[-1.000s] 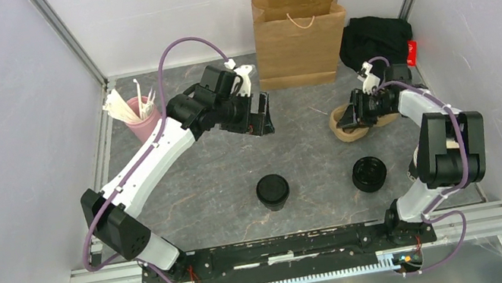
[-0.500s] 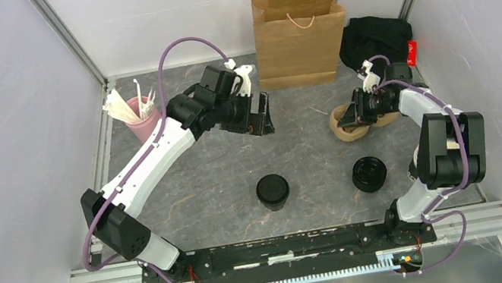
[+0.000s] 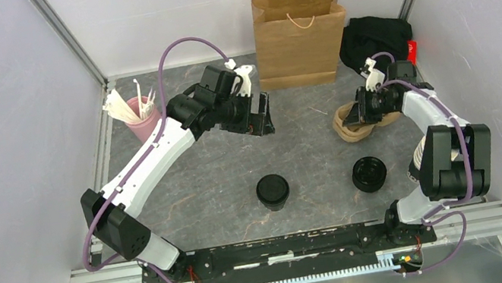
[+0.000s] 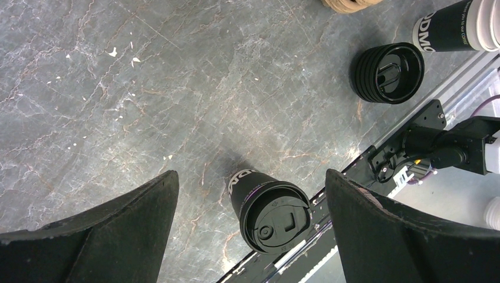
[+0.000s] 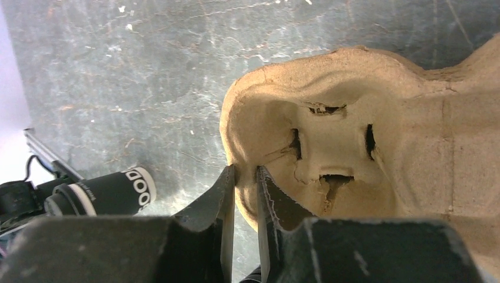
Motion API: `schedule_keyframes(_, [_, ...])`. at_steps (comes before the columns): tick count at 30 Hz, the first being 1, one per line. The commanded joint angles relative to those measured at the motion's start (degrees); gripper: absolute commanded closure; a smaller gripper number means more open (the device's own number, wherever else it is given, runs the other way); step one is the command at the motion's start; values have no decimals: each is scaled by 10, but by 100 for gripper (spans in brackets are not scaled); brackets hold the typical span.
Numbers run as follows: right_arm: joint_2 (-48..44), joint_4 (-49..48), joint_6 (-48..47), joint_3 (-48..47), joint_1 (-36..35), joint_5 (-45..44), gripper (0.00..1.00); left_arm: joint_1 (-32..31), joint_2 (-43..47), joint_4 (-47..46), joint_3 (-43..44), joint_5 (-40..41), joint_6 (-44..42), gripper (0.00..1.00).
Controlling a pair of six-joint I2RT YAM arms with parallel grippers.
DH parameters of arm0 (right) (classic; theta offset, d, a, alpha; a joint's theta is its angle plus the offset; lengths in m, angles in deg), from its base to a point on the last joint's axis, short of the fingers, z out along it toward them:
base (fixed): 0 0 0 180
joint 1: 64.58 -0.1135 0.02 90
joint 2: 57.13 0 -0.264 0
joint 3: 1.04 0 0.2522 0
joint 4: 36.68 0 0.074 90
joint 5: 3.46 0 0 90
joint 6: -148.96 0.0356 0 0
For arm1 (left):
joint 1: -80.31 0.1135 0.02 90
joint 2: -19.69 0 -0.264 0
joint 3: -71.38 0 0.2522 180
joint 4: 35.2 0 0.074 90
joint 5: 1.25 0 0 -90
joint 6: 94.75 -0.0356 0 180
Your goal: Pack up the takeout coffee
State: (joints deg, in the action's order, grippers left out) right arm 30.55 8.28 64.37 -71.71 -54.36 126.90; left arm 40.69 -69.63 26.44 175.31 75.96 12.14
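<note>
Over the last sec the R gripper [image 5: 244,175] narrows hard onto the near rim of the pulp carrier [image 5: 354,88]. The R arm's elbow swings back toward its base and the wrist pulls a touch to the right. The carrier shifts w/ it, only slightly, and stays in front of the bag [image 3: 300,39], off to its right. The L arm doesn't budge, and neither does the coffee [image 3: 272,190]. My read: the carrier is being fetched 1st, so the cup has something to sit in before anything goes in the bag. Packing proper hasn't begun.

Tools now:
- **R gripper:** the 2 fingers [image 5: 218,200] stand almost together, w/ just the thin cardboard lip pinched btwn them. It's a grip on the carrier's edge, nothing else. Whether the carrier is off the table [image 3: 312,154] or dragging on it, I can't tell.
- **L gripper** [image 3: 261,114]: spread as wide as it goes, holding nothing, touching nothing. It hangs above the table, left of the bag.

The coffee stands upright on the table, lid on, near the front centre, well apart from both grippers. In the L wrist view it shows btwn the open fingers but well below them. The lids [image 3: 369,173] sit stacked to its right, also untouched.
</note>
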Motion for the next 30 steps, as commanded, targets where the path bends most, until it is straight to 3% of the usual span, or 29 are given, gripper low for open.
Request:
schedule_keyframes(1, [-17, 19, -26, -21, -14, -68, 83, 2, -1, -13, 16, -21, -21, 1])
schedule_keyframes(17, [-35, 112, -68, -100, -183, -380, 90, 2, -3, -17, 13, -28, -19, 1])
schedule_keyframes(30, [-94, 77, -37, -100, -192, -333, 91, 3, 3, -17, 18, -25, -14, 1])
